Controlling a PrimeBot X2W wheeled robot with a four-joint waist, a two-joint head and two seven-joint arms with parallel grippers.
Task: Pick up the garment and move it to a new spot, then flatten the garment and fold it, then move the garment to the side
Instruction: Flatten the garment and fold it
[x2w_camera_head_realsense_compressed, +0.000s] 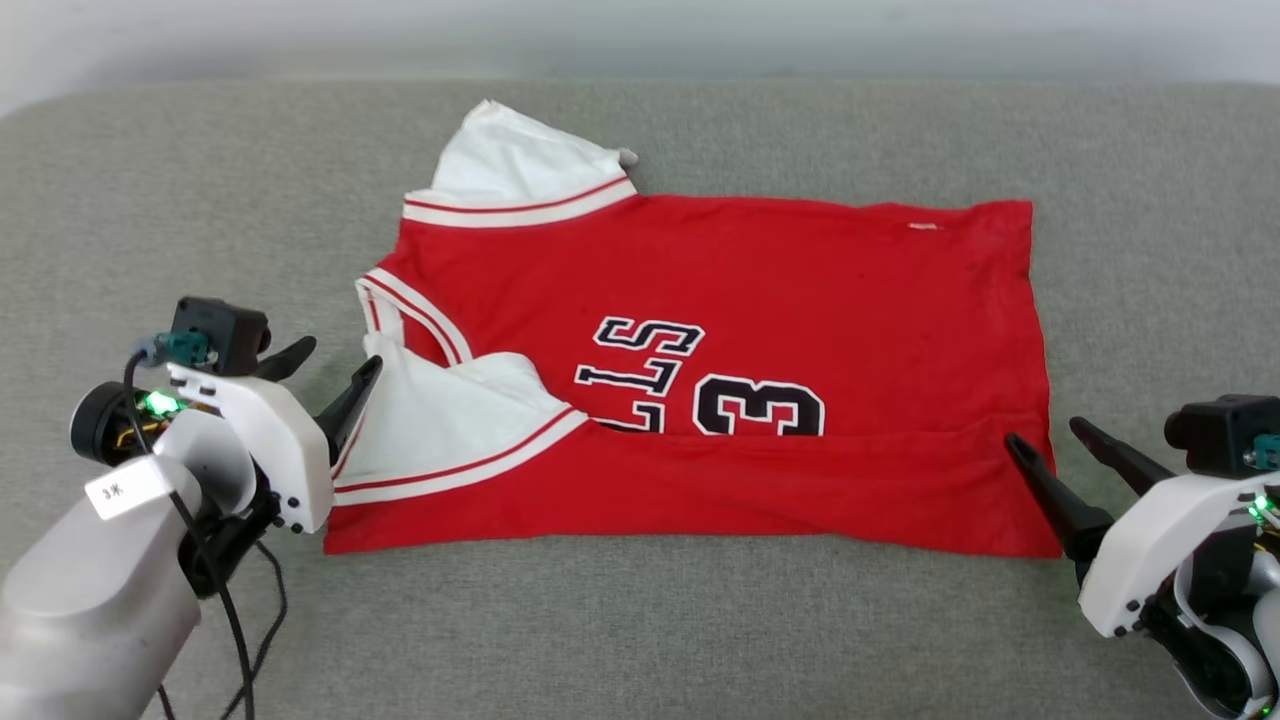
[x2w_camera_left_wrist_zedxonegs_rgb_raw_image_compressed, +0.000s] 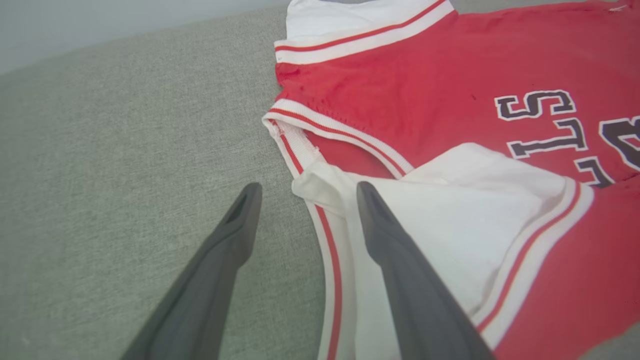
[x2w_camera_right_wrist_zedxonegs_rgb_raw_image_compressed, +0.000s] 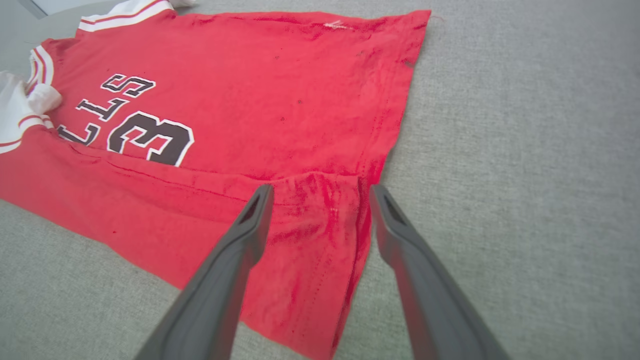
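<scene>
Your shirt (x2w_camera_head_realsense_compressed: 720, 300) lies flat on the grey cushion (x2w_camera_head_realsense_compressed: 640, 620), neck to your left, hem to your right. The near long edge is turned up as a flap (x2w_camera_head_realsense_compressed: 750, 490) that hides the bottom of the print (x2w_camera_head_realsense_compressed: 700, 385). The near sleeve (x2w_camera_head_realsense_compressed: 450, 430) is tucked in over the red; the far sleeve (x2w_camera_head_realsense_compressed: 520, 160) sticks out past the far edge. Your left gripper (x2w_camera_head_realsense_compressed: 340, 357) is wide and empty, one finger over the near sleeve's shoulder edge, the other over bare cushion; can't tell if it touches. Your right gripper (x2w_camera_head_realsense_compressed: 1043, 432) is wide and empty too, straddling the flap's hem corner. Both sit at the flap's two ends, likely because that's where a long edge carries evenly. The first lengthwise fold looks done; the far side and far sleeve look next. The flap could slide open if snagged.
</scene>
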